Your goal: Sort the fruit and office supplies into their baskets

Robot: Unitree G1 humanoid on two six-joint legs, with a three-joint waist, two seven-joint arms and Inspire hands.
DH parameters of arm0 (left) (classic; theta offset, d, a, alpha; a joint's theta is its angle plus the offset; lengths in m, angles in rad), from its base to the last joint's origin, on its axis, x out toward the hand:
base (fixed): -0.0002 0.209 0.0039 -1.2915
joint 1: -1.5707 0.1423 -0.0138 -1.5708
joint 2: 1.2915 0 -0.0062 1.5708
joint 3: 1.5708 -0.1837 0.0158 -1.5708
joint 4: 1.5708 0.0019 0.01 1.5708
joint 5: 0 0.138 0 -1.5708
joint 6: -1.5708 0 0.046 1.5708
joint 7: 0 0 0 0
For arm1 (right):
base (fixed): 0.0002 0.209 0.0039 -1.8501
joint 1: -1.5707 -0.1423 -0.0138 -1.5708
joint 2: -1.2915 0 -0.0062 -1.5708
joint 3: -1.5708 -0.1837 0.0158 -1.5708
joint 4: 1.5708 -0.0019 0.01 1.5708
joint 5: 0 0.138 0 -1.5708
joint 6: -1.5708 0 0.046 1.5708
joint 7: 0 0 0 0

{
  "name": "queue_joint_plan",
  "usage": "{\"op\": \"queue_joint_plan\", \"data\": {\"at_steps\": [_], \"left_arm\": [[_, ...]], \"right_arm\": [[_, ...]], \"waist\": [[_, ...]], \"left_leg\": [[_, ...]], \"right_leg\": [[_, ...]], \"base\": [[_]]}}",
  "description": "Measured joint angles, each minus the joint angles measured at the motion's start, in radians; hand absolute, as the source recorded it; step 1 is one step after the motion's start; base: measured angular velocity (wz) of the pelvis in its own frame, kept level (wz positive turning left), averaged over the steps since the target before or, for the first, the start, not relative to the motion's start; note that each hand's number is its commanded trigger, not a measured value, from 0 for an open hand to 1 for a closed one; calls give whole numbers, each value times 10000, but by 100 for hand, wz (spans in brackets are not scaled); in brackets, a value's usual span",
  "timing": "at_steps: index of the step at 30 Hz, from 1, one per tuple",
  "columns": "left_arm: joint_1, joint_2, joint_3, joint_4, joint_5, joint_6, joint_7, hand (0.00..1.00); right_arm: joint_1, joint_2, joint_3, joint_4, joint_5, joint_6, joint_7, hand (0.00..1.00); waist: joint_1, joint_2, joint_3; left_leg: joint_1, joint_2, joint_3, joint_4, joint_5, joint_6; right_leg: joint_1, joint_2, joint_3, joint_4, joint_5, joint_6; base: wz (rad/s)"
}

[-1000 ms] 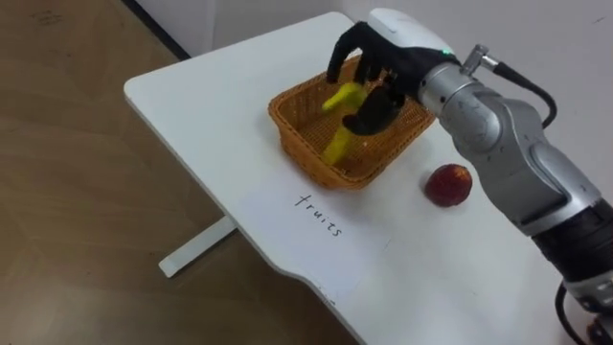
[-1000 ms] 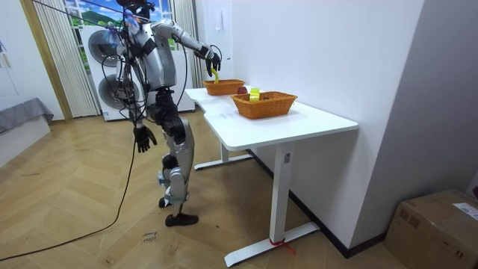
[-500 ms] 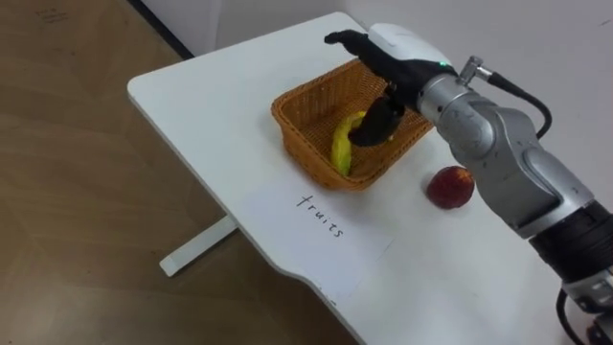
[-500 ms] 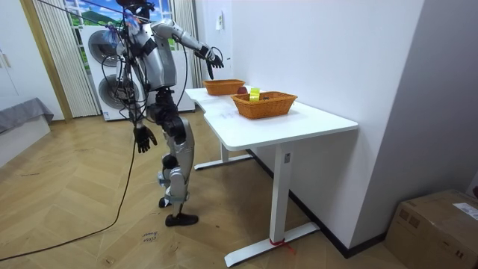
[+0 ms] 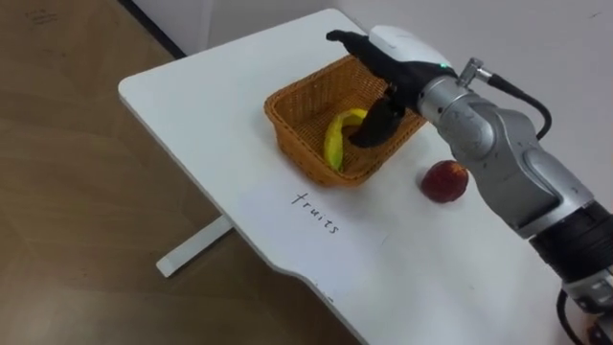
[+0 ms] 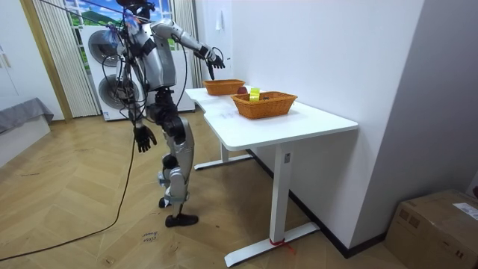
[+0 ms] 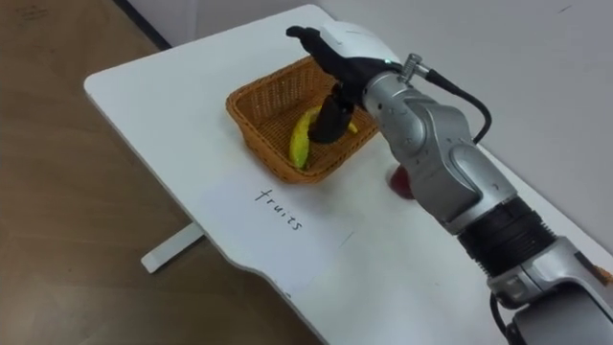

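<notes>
banana [image 5: 336,140]: lies curved inside the wicker fruit basket [image 5: 295,107], against its near right wall, free of any grasp. one second ago it hung in the right robot hand above the basket; half a second ago it had dropped in and leaned steeper; now it rests lower on the basket floor.

right robot hand [image 5: 391,53]: released, fingers stretched out straight over the basket's far rim, thumb pointing down just beside the banana's upper end. its pose matches that of half a second ago. the thumb and wrist cover the basket's far right corner and the tip of the banana.

red round fruit [image 5: 443,181]: on the desk [image 5: 192,86] just right of the basket, apart from it, under the forearm; in the right eye view the forearm hides most of it.

handwritten label [image 5: 317,213]: on the desk surface in front of the basket.

room view: the robot stands at the far end of the desk, right arm raised over the fruit basket, left robot hand [image 6: 141,137] hanging beside the thigh. a second wicker basket [image 6: 265,105] stands nearer on the desk, with a yellow-green item [image 6: 254,93] at its far edge. washing machines [image 6: 101,46] stand behind the robot; a cardboard box [image 6: 441,228] sits on the floor at the room view's right.
</notes>
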Motion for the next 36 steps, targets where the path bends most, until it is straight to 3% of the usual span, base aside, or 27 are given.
{"op": "queue_joint_plan", "data": {"at_steps": [5,10,12,17,19,22,29,36], "left_arm": [[-9,-113,0,127,-8,37,85,0],[15,-153,-11,440,-116,96,396,0],[38,-219,-19,416,-108,99,479,0],[215,-550,-75,255,5,115,476,0],[317,-691,-140,157,6,124,449,0],[597,-691,-187,-121,4,122,439,0],[669,-667,-404,-228,4,130,324,0],[685,-646,-436,-343,7,166,-1,0]], "right_arm": [[35,-2,-684,-270,287,-38,-58,0],[42,-36,-1411,-336,1288,-172,-1019,0],[146,-32,-1475,-333,1363,-318,-1390,0],[876,-28,-1775,-335,1209,-479,-1956,0],[1393,-20,-2297,-333,1315,-555,-2115,0],[1497,-10,-2493,-233,1425,-555,-2355,0],[1791,44,-2483,174,2592,-629,-2710,0],[1797,465,-2482,602,3569,-646,-2735,0]], "waist": [[-410,214,-37],[-713,640,-261],[-781,770,-232],[-1049,1048,-241],[-1113,1249,-263],[-1265,1423,-245],[-1333,1490,-247],[-1324,1543,-227]], "left_leg": [[-10,6,154,16,-13,25],[231,5,416,-31,5,61],[368,17,476,-62,4,65],[482,18,478,-55,-18,96],[516,-7,479,-41,-20,122],[617,7,558,-60,-17,129],[722,8,556,-40,-20,131],[662,-12,532,3,-31,150]], "right_leg": [[-48,-40,131,-11,1,0],[44,-57,297,34,3,-1],[138,-53,411,30,3,-1],[217,-78,636,40,5,2],[262,-119,642,46,15,18],[310,-139,703,78,14,19],[442,-116,648,75,13,20],[438,-164,485,76,7,32]], "base": [[-9],[-16],[-10],[-5],[0],[-5],[0],[2]]}}
